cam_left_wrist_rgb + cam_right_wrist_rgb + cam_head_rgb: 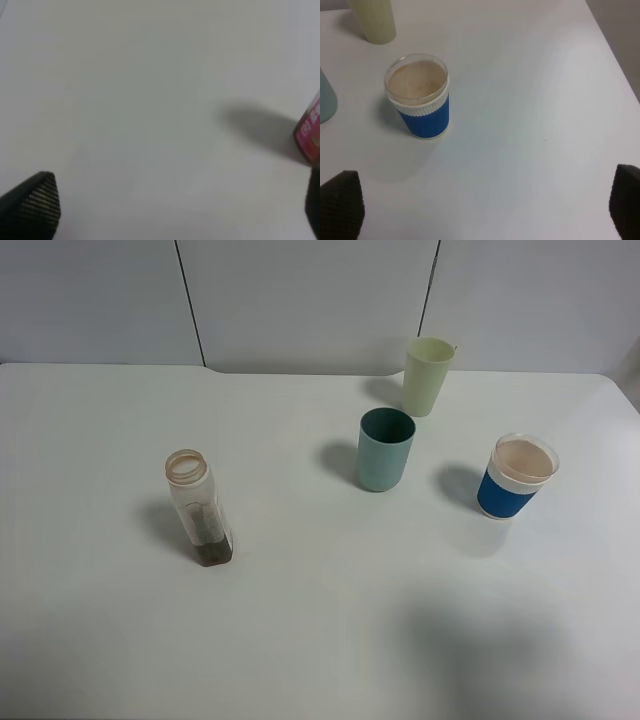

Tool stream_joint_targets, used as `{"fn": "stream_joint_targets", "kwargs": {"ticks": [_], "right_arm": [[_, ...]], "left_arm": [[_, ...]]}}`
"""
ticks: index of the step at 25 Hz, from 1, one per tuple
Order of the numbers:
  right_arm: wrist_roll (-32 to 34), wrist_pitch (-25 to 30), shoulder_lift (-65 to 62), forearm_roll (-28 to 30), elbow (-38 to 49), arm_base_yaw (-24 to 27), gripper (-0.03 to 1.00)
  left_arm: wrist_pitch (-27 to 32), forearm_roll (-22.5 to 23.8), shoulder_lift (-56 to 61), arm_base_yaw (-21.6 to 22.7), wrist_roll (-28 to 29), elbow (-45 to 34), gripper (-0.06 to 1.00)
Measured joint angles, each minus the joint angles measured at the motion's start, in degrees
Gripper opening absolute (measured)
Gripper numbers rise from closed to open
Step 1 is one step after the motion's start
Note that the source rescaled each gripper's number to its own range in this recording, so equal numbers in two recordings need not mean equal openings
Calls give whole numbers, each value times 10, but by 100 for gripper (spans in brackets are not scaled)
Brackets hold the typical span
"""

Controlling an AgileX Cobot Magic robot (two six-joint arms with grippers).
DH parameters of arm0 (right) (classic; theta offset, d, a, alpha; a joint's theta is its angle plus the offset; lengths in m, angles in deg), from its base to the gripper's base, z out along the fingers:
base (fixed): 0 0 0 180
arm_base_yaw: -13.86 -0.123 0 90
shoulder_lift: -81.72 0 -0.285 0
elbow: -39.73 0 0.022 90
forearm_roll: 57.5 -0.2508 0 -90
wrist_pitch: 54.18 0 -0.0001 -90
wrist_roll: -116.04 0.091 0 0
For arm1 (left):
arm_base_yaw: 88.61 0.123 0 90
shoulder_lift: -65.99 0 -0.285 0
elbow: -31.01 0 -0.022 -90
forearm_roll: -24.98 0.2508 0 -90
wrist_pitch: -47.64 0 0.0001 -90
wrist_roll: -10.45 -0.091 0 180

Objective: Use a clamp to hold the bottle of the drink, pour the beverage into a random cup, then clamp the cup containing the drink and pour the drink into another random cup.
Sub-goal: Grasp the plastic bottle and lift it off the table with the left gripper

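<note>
The clear square bottle (pixel 200 505) stands upright on the left of the white table, uncapped, with the dark brown beverage (pixel 215 552) in its base. The teal cup (pixel 385 448) stands at the centre right. Neither clamp shows in the high view. In the left wrist view my left gripper (pixel 175 210) is open over bare table, and the bottle's red-marked label (pixel 310 132) shows just beyond one fingertip (pixel 35 200). My right gripper (pixel 482 205) is open and empty, set back from the cups, with the teal cup's edge (pixel 325 97) in its view.
A pale yellow-green tumbler (pixel 428 375) (pixel 372 20) stands at the back. A white cup with a blue band (pixel 515 477) (pixel 420 97) stands on the right, closest to my right gripper. The table's right edge (pixel 615 50) runs near it.
</note>
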Motion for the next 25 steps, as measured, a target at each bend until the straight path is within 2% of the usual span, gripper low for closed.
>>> {"fn": "stream_joint_targets", "kwargs": {"ticks": [5,14,25], "right_arm": [[0,0,0,0,0,0,94],[0,0,0,0,0,0,94],[0,0,0,0,0,0,94]], "left_arm": [[-7,-19,-15,0,0,5,100],[-87,-58,-151,0,0,25,100],[-91,-121,-313,0,0,25,100]]}}
